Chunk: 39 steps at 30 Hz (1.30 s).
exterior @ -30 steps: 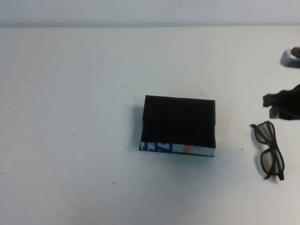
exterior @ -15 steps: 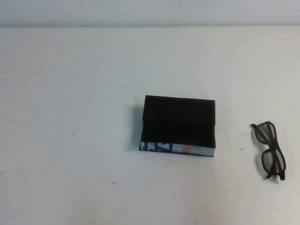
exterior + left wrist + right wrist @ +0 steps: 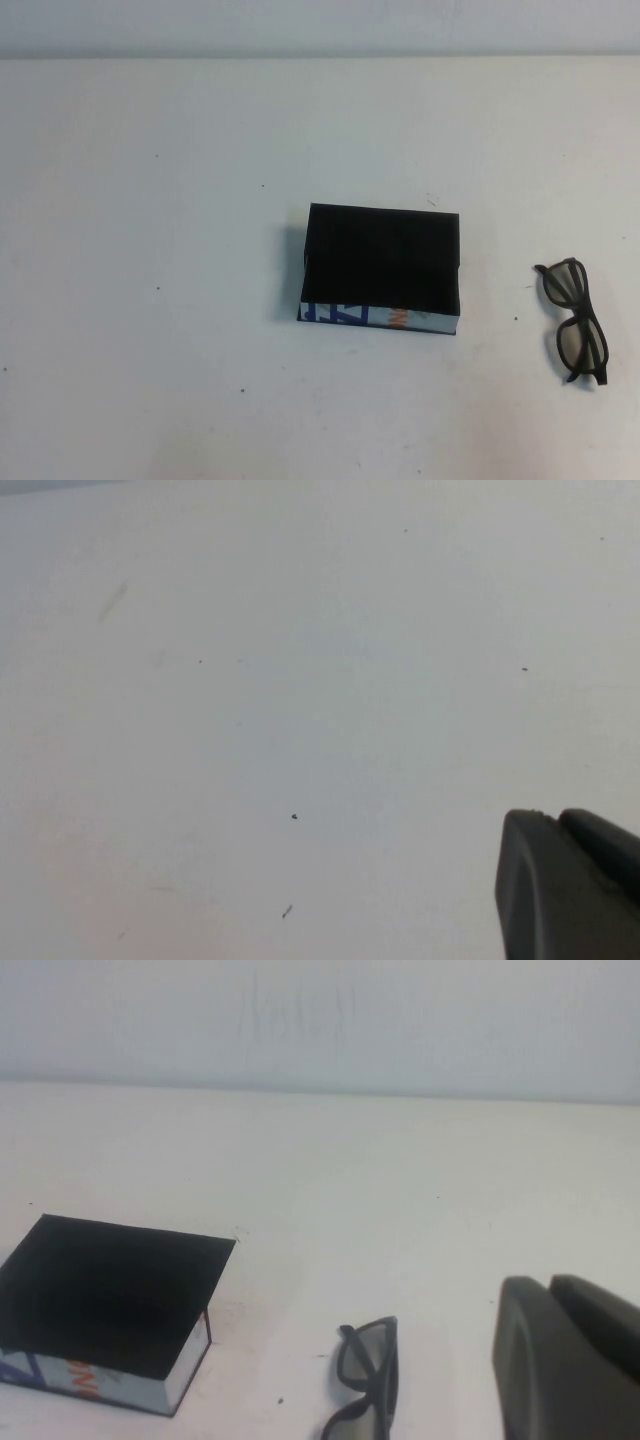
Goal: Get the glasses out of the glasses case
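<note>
Nearest us, the glasses lie folded-open on the bench, right of the glasses case and well apart, apparently already taken out. Our right gripper and left gripper sit withdrawn; we cannot tell their state.

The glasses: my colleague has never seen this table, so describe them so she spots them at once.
On the white table, find the black glasses case in the middle. To its right, apart from it, the glasses lie flat: thin, dark-framed, tinted. Both grippers are outside the high view.
</note>
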Tool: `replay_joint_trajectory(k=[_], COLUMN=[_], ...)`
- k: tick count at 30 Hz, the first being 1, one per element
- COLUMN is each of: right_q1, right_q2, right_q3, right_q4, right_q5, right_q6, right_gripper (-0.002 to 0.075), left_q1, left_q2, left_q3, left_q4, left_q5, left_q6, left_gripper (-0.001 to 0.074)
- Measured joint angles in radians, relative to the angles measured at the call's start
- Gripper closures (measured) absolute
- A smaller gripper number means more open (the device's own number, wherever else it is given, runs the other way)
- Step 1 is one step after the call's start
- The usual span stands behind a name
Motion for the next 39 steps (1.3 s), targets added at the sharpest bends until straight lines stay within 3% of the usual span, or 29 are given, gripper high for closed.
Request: replay_joint_trajectory(k=[7,12,17,23,39], right_q1=[-0.013,-0.095,-0.149,-0.149,-0.149], right_q2=[-0.127,-0.231,-0.237,-0.237,-0.237], right_q3=[0.240,0.402,0.415,0.415,0.415], right_q4=[-0.020,0.014,0.056,0.094,0.096], right_q5=[-0.213,-0.251,-0.205,-0.122,-0.110], right_q6=[0.054,0.094,0.084,0.007,0.001], right_gripper=[0.0742,0.0742,0.0742,0.0742,0.0742], left_q1=[0.000,0.000,0.000,0.000,0.000], left_q2=[0.000,0.000,0.000,0.000,0.000], left_q3=[0.000,0.000,0.000,0.000,0.000], left_q4=[0.000,0.000,0.000,0.000,0.000], left_q5=[0.000,0.000,0.000,0.000,0.000], left_q6=[0.000,0.000,0.000,0.000,0.000], left_gripper=[0.0740,0.0739,0.0739,0.0739,0.0739])
